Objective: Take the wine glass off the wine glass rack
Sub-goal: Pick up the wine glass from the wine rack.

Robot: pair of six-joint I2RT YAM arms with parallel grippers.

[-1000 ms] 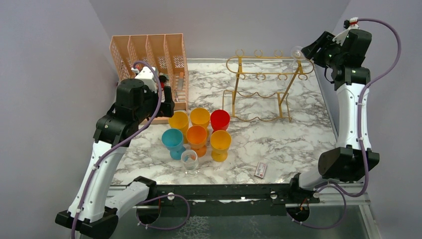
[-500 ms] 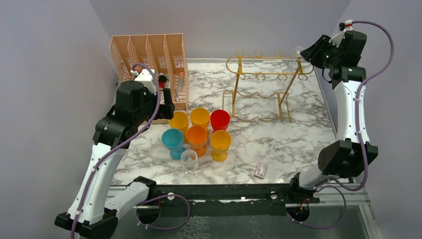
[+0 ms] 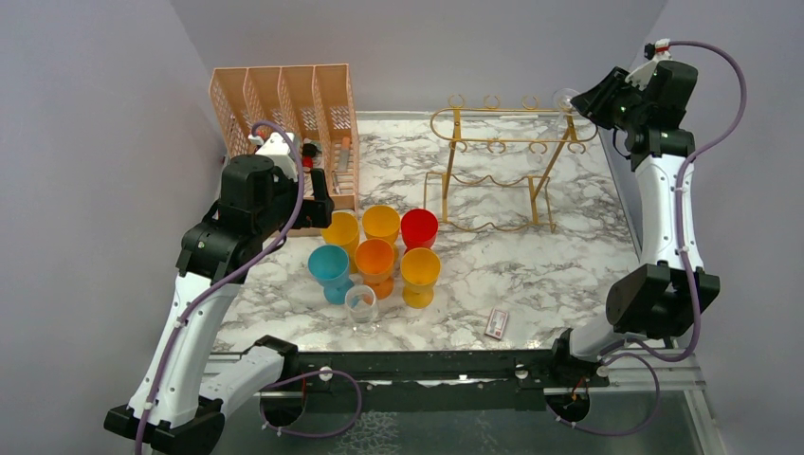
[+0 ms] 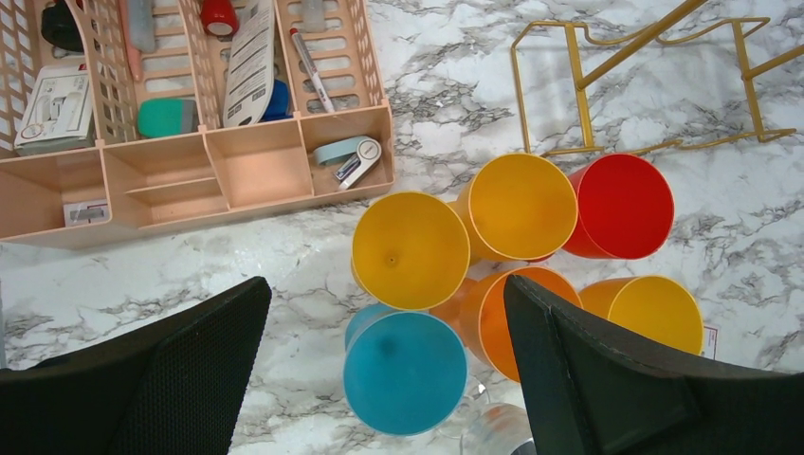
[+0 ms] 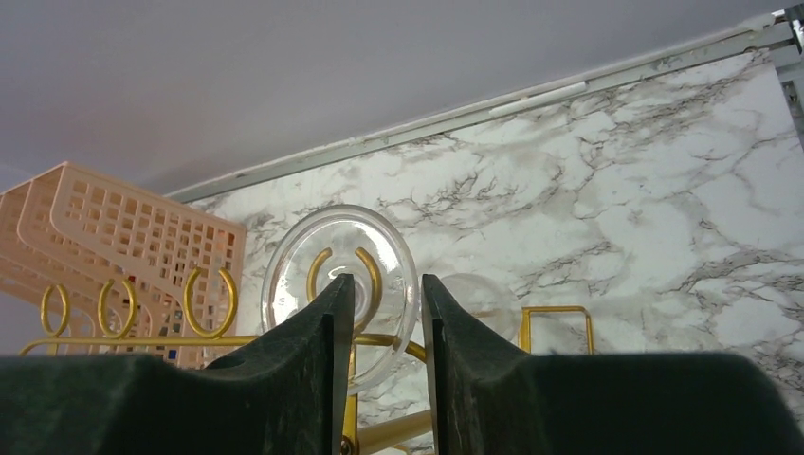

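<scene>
Looking along our right gripper (image 5: 387, 284), we see its two fingers standing close together with only a slit between them, right in front of the round clear foot of the wine glass (image 5: 303, 275). Whether they actually pinch the stem we cannot tell. The glass hangs upside down at the right end of the gold wine glass rack (image 3: 517, 140), at the back of the marble table (image 3: 569, 246). Our left gripper (image 4: 387, 284) is spread wide and holds nothing, hovering above the coloured cups (image 4: 412, 248).
</scene>
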